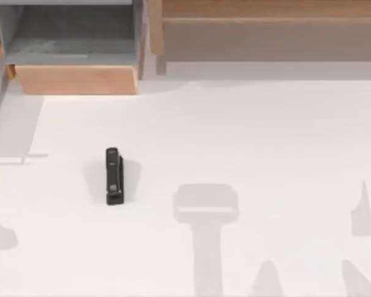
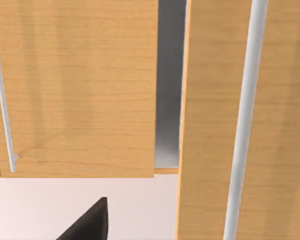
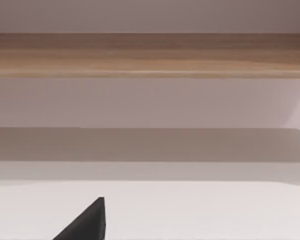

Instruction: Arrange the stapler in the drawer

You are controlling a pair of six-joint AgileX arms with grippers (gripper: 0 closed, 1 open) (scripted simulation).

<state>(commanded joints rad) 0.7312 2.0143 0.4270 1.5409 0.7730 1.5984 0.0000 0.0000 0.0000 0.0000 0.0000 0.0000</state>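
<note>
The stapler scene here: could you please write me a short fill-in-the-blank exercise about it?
1. The stapler lies on the white ____.
2. The drawer at the top view's upper left stands ____, its grey interior showing.
3. The stapler's colour is ____.
4. The long wooden shelf unit sits to the ____ of the drawer in the top view.

Missing words: table; open; black; right
</note>
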